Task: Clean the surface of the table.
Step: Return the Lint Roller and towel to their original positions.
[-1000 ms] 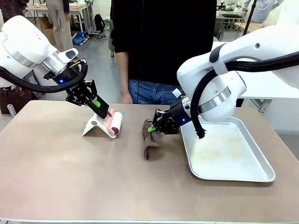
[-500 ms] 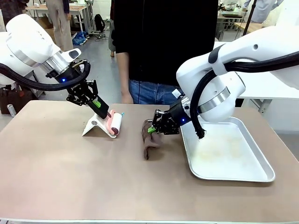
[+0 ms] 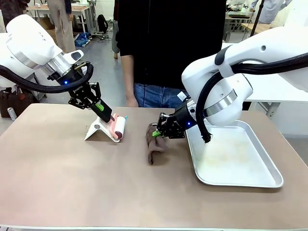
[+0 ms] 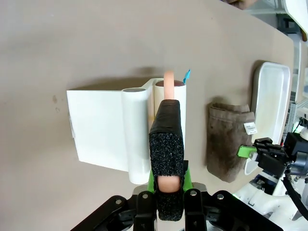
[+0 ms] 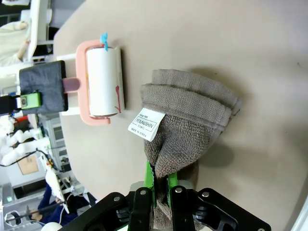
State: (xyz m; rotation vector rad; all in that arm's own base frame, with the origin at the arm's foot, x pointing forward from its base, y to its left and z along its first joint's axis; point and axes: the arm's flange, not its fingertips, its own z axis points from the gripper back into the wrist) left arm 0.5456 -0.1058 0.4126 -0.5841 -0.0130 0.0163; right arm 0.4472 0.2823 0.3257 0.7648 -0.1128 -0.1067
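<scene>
The tan-brown table (image 3: 72,183) spans the front view. A pink-framed lint roller (image 3: 119,127) rests by its white stand (image 3: 97,130); my left gripper (image 3: 107,115) is shut on its pink handle, the black foam-padded fingers (image 4: 166,139) clamping the handle (image 4: 168,79). A folded grey-brown towel (image 3: 155,147) lies at mid-table with my right gripper (image 3: 156,132) shut on its far end. In the right wrist view the green pads pinch the towel (image 5: 187,115) at the gripper (image 5: 159,180), and the roller (image 5: 103,82) lies just beyond it.
A shiny metal tray (image 3: 240,179) sits on the right of the table, close to the towel. A person in dark clothes stands at the far edge, one hand (image 3: 130,101) hanging just behind the roller. The near left of the table is bare.
The left arm has shifted slightly, its gripper still on the roller handle. Roller, towel and right gripper stay where they were.
</scene>
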